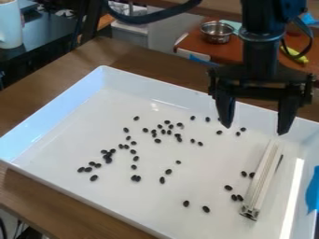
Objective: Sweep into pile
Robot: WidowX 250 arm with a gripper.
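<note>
while beans [107,160] lie scattered — gripper [255,130] gapes

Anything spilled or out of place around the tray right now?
Nothing stands out. The black beans are scattered, as sweeping would need, but all inside the white tray; the white bar lies in it too, with no visible damage.

No text, label, brand, number or sign can be read here (not so much as a single letter).
</note>
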